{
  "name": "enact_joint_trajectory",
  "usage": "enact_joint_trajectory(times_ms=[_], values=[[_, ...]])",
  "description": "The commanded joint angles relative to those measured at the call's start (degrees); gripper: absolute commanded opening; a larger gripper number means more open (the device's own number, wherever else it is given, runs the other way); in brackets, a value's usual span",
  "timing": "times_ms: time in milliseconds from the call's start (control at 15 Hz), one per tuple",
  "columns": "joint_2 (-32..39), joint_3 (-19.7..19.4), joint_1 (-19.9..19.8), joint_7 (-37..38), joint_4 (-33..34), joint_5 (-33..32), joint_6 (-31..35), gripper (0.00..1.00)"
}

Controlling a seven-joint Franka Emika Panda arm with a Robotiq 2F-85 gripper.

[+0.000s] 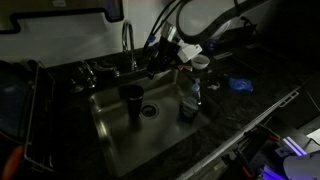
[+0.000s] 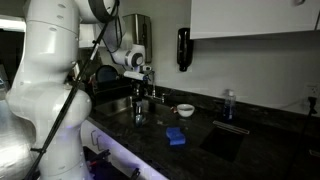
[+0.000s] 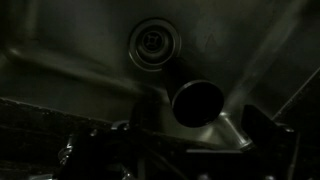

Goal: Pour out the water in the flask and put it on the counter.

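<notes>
The dark stone counter [image 2: 262, 128] surrounds 1 steel sink [image 1: 120, 125]. Directly on it stand 1 white bowl [image 2: 185, 109], 1 blue sponge [image 2: 176, 137] near the bowl, and 1 small bottle [image 2: 229, 103] farther along.

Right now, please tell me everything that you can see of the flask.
The flask is a near-black, straight-sided cylinder, material unclear. It stands upright on the floor of the sink, close beside the drain, its round mouth open. The gripper hangs above, not touching it. Any water inside cannot be seen.
</notes>
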Motion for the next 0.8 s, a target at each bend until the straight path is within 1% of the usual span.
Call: enact_joint_trajectory(times_ms=[0,467,733], values=[[2.93,0.09,1.05,1.65,1.32,-2.24,1.37,1.00],[7.78,-0.67,3.79,6.37,3.50,-7.91,3.12,1.00],[10.93,-2.10,5.71,12.13,5.96,-10.16,5.31,1.00]])
